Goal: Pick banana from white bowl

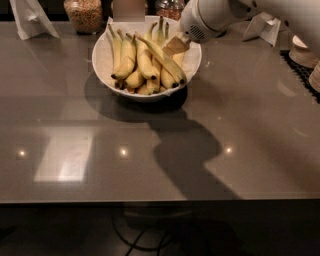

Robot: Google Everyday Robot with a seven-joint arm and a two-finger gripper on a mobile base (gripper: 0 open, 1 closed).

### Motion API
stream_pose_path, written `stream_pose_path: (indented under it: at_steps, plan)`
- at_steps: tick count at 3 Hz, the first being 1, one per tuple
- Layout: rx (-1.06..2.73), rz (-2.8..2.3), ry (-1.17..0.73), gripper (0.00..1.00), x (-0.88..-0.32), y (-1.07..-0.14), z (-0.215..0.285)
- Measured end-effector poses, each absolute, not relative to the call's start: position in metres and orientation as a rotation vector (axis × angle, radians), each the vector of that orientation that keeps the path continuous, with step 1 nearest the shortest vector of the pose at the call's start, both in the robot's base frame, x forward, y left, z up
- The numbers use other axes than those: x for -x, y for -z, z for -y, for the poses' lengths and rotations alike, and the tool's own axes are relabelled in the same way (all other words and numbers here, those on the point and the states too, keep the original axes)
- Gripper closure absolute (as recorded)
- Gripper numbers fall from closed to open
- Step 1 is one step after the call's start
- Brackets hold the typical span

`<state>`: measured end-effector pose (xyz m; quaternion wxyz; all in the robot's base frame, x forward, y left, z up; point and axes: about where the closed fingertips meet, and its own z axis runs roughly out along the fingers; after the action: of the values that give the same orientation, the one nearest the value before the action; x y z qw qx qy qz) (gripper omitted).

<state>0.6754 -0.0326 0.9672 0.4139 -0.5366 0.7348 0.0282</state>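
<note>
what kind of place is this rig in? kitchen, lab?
Probably a kitchen or break-room counter: grey countertop with a white bowl of bananas, a glass jar of grains at the back, stacked dishes at the right edge. The hand is over the bowl's right side.
</note>
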Motion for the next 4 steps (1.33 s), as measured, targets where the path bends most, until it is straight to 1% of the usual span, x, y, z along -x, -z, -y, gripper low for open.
stream_pose_path:
  at_steps: [1, 2, 3, 4]
  plan:
    - [1.351, -1.868, -0.113, 0.48, -0.675, -0.957, 0.027]
    - [1.348, -1.885, -0.14, 0.48, -0.676, -0.95, 0.024]
    - [1.341, -1.904, -0.166, 0.45, -0.678, -0.943, 0.022]
    - [1.33, -1.925, -0.17, 0.47, -0.688, -0.935, 0.024]
